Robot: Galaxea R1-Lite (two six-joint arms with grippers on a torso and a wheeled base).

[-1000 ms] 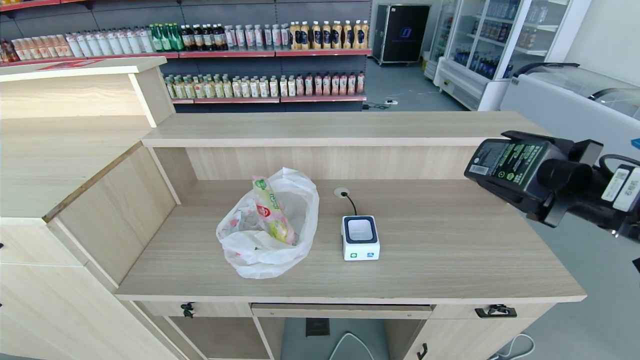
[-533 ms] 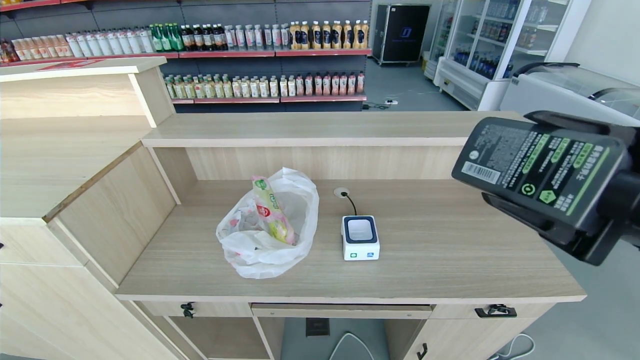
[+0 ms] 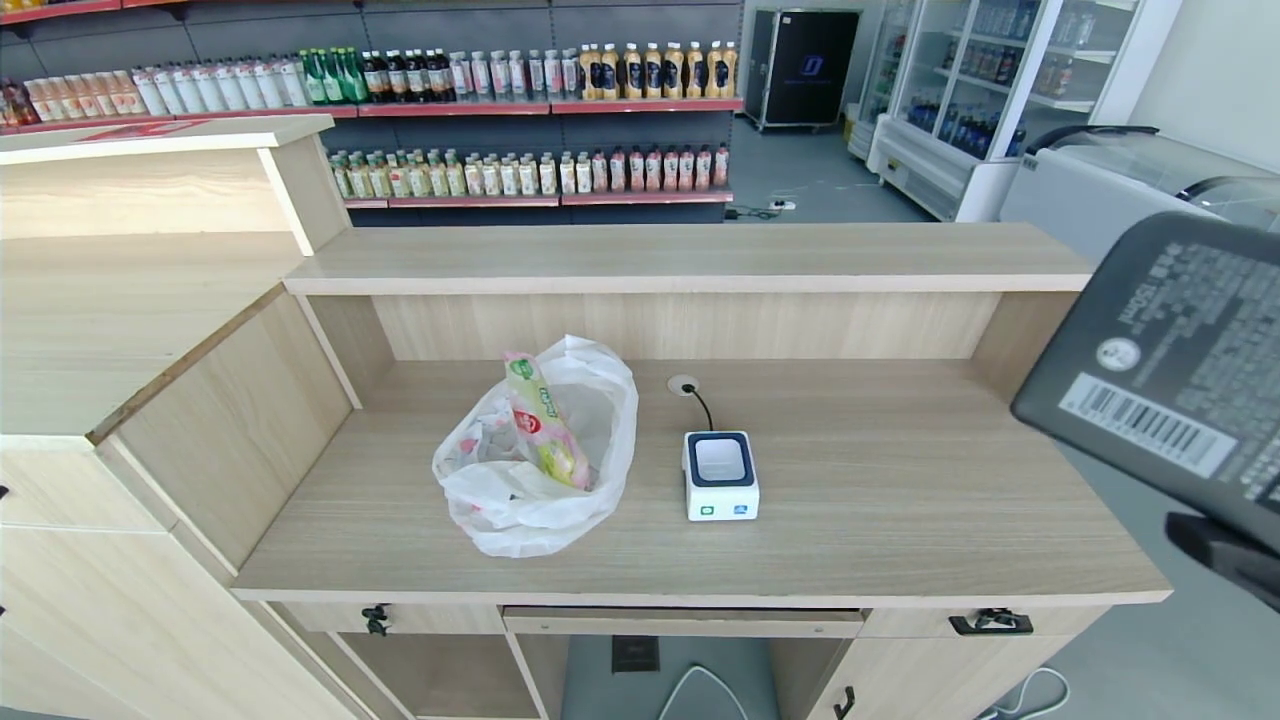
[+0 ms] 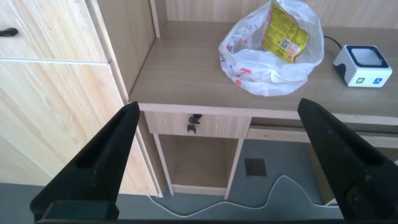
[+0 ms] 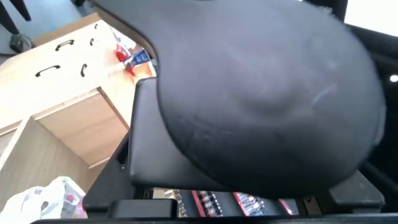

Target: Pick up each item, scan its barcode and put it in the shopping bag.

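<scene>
Tracking the R arm: dark pack (image 3: 1160, 390) has grown a lot in head view over the last sec. It was small at far right, level w/ the raised shelf (image 3: 680, 255); now it's big at the right edge, close to the cam and cut off by the frame. So it's been brought up and toward the head, not yet toward the scanner (image 3: 720, 475). Barcode (image 3: 1145, 425) has stayed on the face turned up at the cam throughout.

Right gripper (image 3: 1232, 562) is clamped on the pack. One dark finger shows under its near end; other side is hidden. Pack is in the air off the right end of the counter (image 3: 900, 520), well apart from scanner and bag.

Left gripper (image 4: 217, 107) is spread wide w/ nothing in it, parked off the counter's near-left corner.

No change on the desk. Shopping bag (image 3: 530, 470) sits left of centre, mouth open, w/ a green/yellow snack packet (image 3: 545, 420) standing in it. Scanner is just right of the bag, window facing up. Cam hasn't shifted either.

My read: pick is done for this item, scan isn't. Barcode faces up and so does the scanner window, so the pack prob needs a flip + a carry left over the window before bagging. Risk: as far as I can see the grip is at one end only, so a wrist roll could let the pack swing. Bag mouth looks open enough for the drop.
</scene>
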